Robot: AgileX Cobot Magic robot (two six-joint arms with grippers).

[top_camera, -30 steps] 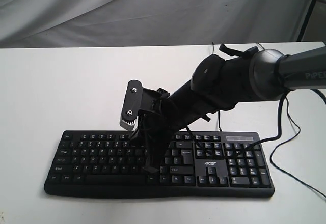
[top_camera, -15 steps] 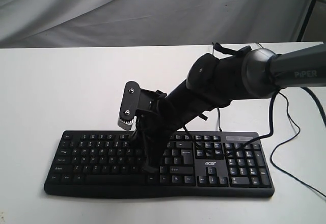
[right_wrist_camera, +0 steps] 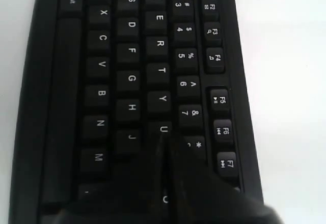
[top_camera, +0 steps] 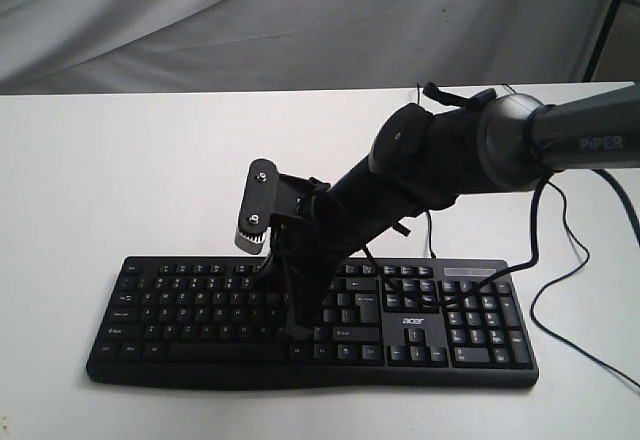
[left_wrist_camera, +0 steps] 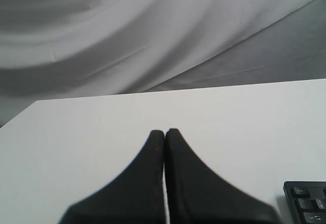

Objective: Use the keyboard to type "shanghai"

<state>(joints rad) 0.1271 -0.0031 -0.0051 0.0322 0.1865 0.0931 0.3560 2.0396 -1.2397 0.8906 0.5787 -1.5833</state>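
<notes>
The black keyboard lies along the front of the white table. My right gripper reaches across from the right and points down onto the middle of the letter keys, shut with nothing in it. In the right wrist view its tips sit just past the U key, hiding the key between U and O; whether they press it is unclear. My left gripper is shut and empty over bare table, with a corner of the keyboard beside it. It does not show in the exterior view.
Thin black cables loop on the table right of the keyboard. Grey cloth hangs behind the table's far edge. A dark stand leg rises at the back right.
The right arm's upper part has shifted slightly to the left. The fingertips stay over the same spot on the keyboard.
</notes>
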